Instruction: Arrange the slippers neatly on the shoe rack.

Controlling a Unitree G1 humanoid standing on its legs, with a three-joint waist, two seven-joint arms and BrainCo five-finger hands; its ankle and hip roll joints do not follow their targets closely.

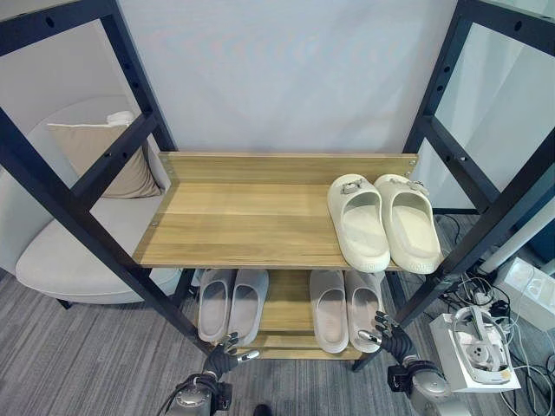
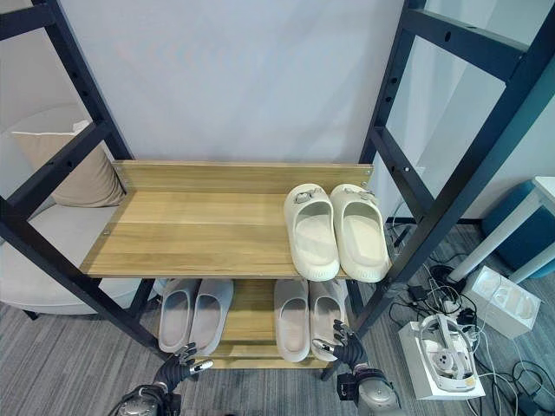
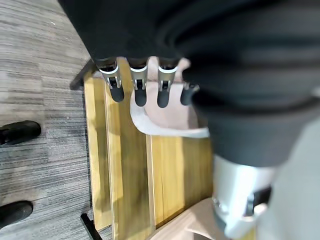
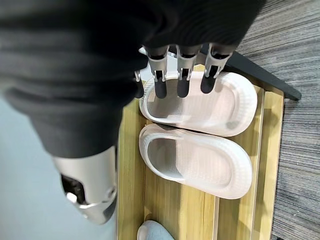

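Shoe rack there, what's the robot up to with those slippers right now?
The robot is tidying slippers on the shoe rack. A cream pair sits side by side on the right of the upper shelf. On the lower shelf lie two grey pairs, the left pair and the right pair. Both hands hover low at the front of that shelf, holding nothing: the left hand by the left pair, the right hand at the heel of the right pair's outer slipper, fingers relaxed.
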